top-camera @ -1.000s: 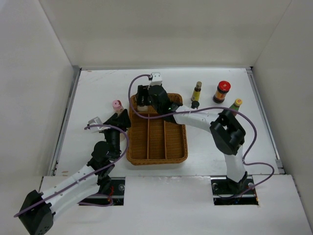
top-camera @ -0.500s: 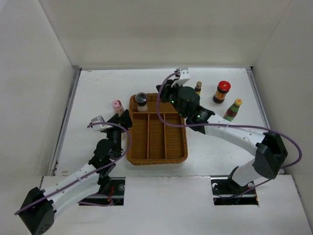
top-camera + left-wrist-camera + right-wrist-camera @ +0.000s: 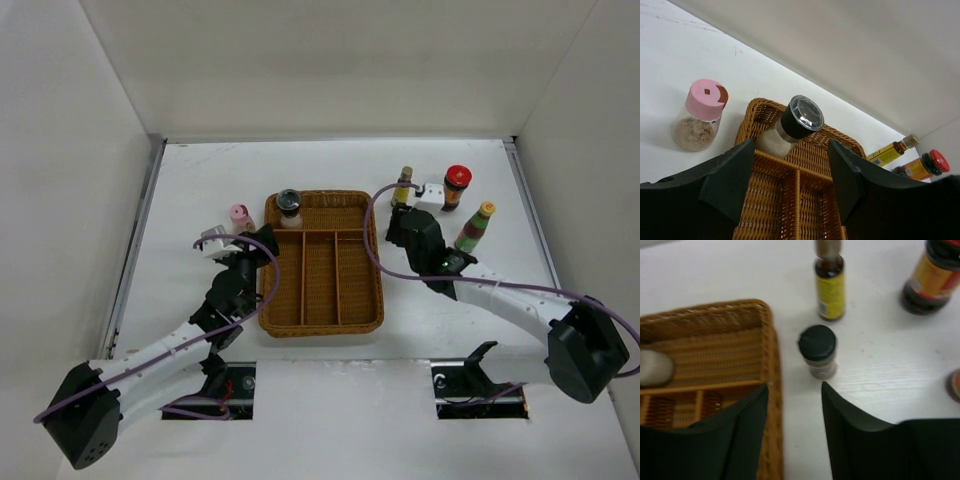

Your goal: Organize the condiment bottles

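We seem to be fetching a bottle: our right gripper (image 3: 794, 390), parted and empty, hovers near the black-capped jar (image 3: 817, 356) just right of the wicker tray (image 3: 771, 340); next we must straddle it and close. Our left gripper (image 3: 790, 150) is parted and empty too.

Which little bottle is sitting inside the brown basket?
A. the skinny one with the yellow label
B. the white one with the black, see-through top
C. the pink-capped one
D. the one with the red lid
B: the white jar with the black, clear-topped lid stands in the far left corner of the wicker basket. No other bottle is inside it.
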Available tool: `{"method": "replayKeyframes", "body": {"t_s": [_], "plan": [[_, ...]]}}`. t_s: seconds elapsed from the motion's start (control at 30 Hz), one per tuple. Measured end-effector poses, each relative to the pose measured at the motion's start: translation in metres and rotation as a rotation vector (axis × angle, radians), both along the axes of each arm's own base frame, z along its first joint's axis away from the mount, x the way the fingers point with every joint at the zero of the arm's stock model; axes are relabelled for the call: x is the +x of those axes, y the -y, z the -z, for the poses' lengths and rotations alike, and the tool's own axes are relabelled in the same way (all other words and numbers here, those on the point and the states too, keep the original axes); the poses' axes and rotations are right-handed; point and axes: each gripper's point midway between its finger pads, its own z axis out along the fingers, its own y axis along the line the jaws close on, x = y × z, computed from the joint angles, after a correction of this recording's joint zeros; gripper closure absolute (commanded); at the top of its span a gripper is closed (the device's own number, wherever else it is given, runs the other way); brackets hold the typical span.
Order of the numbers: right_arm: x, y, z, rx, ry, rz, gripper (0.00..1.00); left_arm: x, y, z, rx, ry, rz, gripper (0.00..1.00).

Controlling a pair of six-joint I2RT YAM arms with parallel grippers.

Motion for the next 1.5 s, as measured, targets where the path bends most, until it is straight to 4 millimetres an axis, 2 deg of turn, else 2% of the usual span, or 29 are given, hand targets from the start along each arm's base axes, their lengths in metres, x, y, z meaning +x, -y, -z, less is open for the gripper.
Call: {"method": "replayKeyframes", "body": {"t_s": [0.13, 0.37, 0.57, 0.83, 0.97, 1.07, 1.17, 1.3, 1.5], "plan": [[0.003, 0.018, 0.018, -0.03, -0.049, 0.052, 0.34, 0.0, 0.002, 0.001, -0.001, -0.004, 0.008, 0.4], [0.016, 0.024, 0.054, -0.065, -0.143, 0.058, 0.29, 0.001, 0.003, 0.001, -0.008, -0.001, 0.018, 0.4], [0.038, 0.022, 0.056, -0.043, -0.144, 0.062, 0.29, 0.002, 0.001, 0.0, -0.012, 0.002, 0.014, 0.4], [0.061, 0.016, 0.058, -0.011, -0.129, 0.056, 0.45, 0.002, 0.003, 0.0, -0.016, 0.003, 0.029, 0.4], [0.063, 0.016, 0.057, -0.01, -0.126, 0.056, 0.58, 0.002, 0.004, 0.0, -0.016, 0.002, 0.034, 0.4], [0.063, 0.016, 0.056, -0.012, -0.125, 0.056, 0.62, 0.003, 0.006, 0.002, -0.011, -0.003, 0.04, 0.4], [0.062, 0.017, 0.046, -0.008, -0.102, 0.058, 0.61, 0.004, 0.006, 0.004, -0.009, -0.009, 0.04, 0.4], [0.057, 0.012, 0.006, 0.001, -0.015, 0.038, 0.6, 0.004, 0.009, 0.005, -0.01, -0.01, 0.051, 0.4], [0.057, -0.03, -0.062, 0.056, 0.118, -0.06, 0.6, 0.005, 0.01, 0.004, -0.018, -0.005, 0.055, 0.4]]}}
